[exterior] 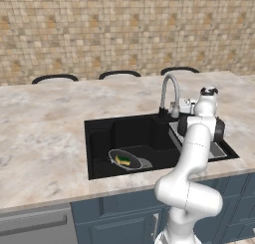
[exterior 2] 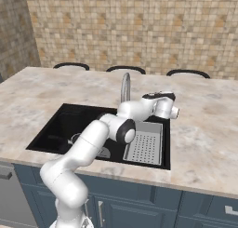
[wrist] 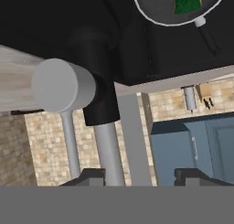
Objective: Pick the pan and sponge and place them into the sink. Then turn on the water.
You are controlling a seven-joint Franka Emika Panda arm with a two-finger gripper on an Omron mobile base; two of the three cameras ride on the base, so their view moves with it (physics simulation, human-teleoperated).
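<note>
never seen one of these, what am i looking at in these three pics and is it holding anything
It is a white robot arm on a driving base in a rendered kitchen. Two pictures come from cameras on the base, behind the arm to its left and right. The third rides on the hand, so it looks tilted. The pan lies in the black sink with the sponge inside it. The gripper is up by the faucet, and its open jaws are beside the faucet's grey lever. They are not gripping it. No water runs yet.
</note>
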